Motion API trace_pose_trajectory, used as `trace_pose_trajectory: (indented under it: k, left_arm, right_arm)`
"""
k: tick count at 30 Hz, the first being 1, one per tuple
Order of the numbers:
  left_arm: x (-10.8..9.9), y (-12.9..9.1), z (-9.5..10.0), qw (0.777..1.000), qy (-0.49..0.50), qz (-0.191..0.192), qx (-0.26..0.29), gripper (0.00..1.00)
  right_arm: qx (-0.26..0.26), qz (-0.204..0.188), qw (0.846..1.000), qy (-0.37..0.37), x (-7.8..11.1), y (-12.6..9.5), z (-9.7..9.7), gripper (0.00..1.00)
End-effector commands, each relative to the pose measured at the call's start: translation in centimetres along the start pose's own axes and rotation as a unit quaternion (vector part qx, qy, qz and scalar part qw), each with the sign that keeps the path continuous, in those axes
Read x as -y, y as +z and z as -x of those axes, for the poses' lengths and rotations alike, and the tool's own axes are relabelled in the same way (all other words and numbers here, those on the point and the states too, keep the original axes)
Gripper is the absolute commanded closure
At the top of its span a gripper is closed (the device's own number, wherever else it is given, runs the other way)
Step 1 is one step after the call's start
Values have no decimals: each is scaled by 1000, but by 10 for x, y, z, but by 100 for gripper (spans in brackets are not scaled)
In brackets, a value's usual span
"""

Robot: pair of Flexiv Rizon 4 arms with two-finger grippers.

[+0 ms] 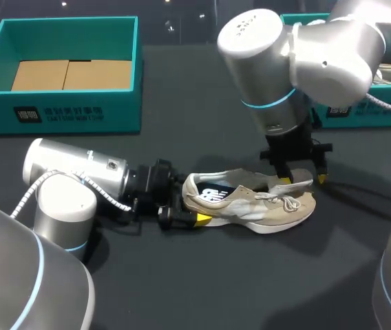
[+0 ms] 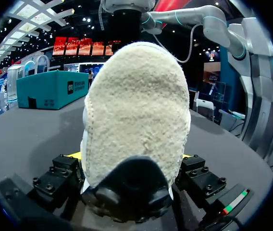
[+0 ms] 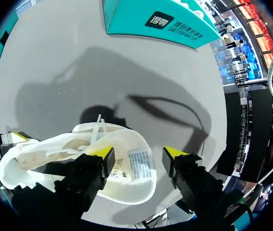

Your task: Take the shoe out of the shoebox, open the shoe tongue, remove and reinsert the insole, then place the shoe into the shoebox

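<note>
**Tongue-opening step, insole not yet out**

The shoe (image 1: 264, 203) lies on its sole mid-tabletop (image 1: 202, 275), heel to the left and toe to the right, well apart from the teal shoebox (image 1: 71, 106) at the far left. The left gripper (image 2: 130, 159) clamps the heel from both sides and steadies it. The right gripper (image 3: 139, 156) hangs over the laces with its fingers spread wide, the tongue (image 3: 139, 166) lying between them ungripped.

By my reading the tongue is being opened. Next, the right fingers need to reach into the collar and pinch the dark insole (image 1: 217, 194) at its edge.

The shoe is a beige suede-and-mesh trainer with a white sole and loose laces. Its soft upper will likely flex under a pull.
</note>
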State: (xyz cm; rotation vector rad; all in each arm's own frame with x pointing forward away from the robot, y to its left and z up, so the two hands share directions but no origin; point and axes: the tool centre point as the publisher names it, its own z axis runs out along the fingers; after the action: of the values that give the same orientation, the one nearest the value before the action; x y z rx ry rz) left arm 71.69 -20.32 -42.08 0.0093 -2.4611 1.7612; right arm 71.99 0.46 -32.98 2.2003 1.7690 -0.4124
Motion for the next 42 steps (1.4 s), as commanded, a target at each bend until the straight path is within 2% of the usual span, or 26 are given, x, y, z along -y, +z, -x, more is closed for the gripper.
trace_pose_trajectory:
  k: [1,5,10,13,15,17,18,21,23,24,25,34,39,41,42]
  left_arm:
    - [-4,-1,-2,1000,0,1,0,100]
    - [-4,-1,-2,1000,0,1,0,100]
    - [-4,-1,-2,1000,0,1,0,100]
    - [-4,-1,-2,1000,0,1,0,100]
    - [-4,-1,-2,1000,0,1,0,100]
    - [-4,-1,-2,1000,0,1,0,100]
    - [-4,-1,-2,1000,0,1,0,100]
    - [-4,-1,-2,1000,0,1,0,100]
    - [-4,-1,-2,1000,0,1,0,100]
    - [-4,-1,-2,1000,0,1,0,100]
    - [-4,-1,-2,1000,0,1,0,100]
    - [-4,-1,-2,1000,0,1,0,100]
    - [-4,-1,-2,1000,0,1,0,100]
    - [-4,-1,-2,1000,0,1,0,100]
    - [-4,-1,-2,1000,0,1,0,100]
  right_arm:
    - [-19,51,998,-26,10,-50,0,32]
    - [-36,96,991,-80,16,-88,-11,35]
    - [-38,122,982,-141,23,-116,-25,31]
    - [-70,143,968,-196,28,-131,-32,35]
    - [-79,147,957,-238,30,-137,-40,50]
    - [-83,153,943,-284,33,-143,-50,78]
    - [-85,156,935,-307,35,-146,-56,100]
    - [-117,165,902,-381,42,-152,-70,100]
    - [-170,173,856,-456,49,-155,-79,100]
    - [-196,177,824,-501,56,-157,-83,100]
    - [-181,176,832,-494,58,-157,-83,100]
    - [-181,176,832,-494,58,-157,-83,100]
    - [-211,197,760,-582,63,-147,-112,100]
    - [-225,206,715,-629,67,-140,-121,100]
    - [-238,203,685,-658,69,-136,-124,100]
